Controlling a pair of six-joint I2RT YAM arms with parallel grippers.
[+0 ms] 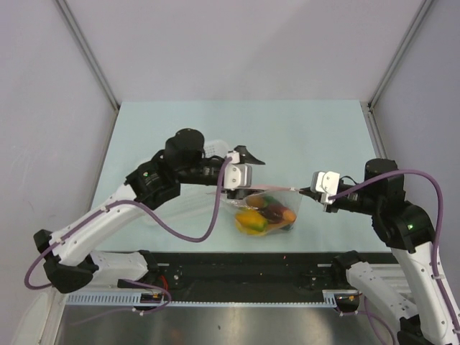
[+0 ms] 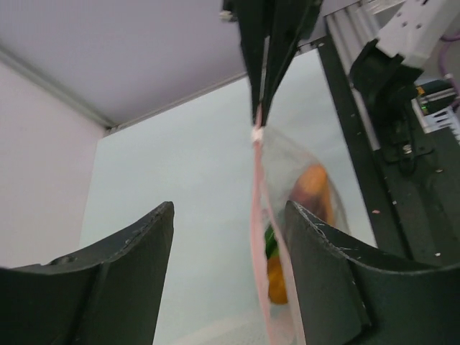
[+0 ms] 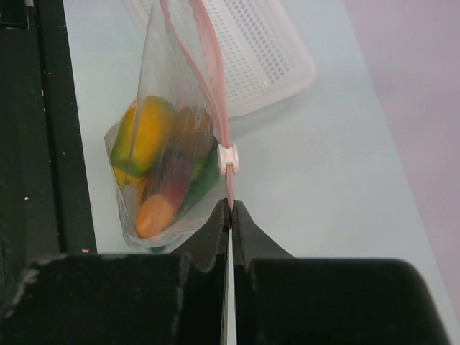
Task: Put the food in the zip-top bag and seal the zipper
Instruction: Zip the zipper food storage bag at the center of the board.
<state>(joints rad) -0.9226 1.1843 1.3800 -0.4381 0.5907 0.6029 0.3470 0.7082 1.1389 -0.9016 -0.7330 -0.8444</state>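
Observation:
The zip-top bag (image 1: 267, 210) hangs between my two grippers with the food (image 1: 257, 215) inside: yellow, orange, reddish-brown and green pieces (image 3: 162, 165). The pink-red zipper (image 3: 215, 86) runs taut along its top, with a white slider (image 3: 227, 154) near the right end. My right gripper (image 3: 231, 206) is shut on the zipper's end just past the slider (image 2: 256, 134). My left gripper (image 2: 228, 215) is open, its fingers astride the zipper (image 2: 257, 237), which lies close to the right finger (image 2: 316, 259). In the top view, the left gripper (image 1: 231, 190) is at the bag's left end and the right gripper (image 1: 305, 191) at its right.
A white slotted basket (image 3: 259, 50) lies on the table to the left of the bag, partly under my left arm (image 1: 214, 149). The black base rail (image 1: 237, 266) runs along the near edge, just in front of the bag.

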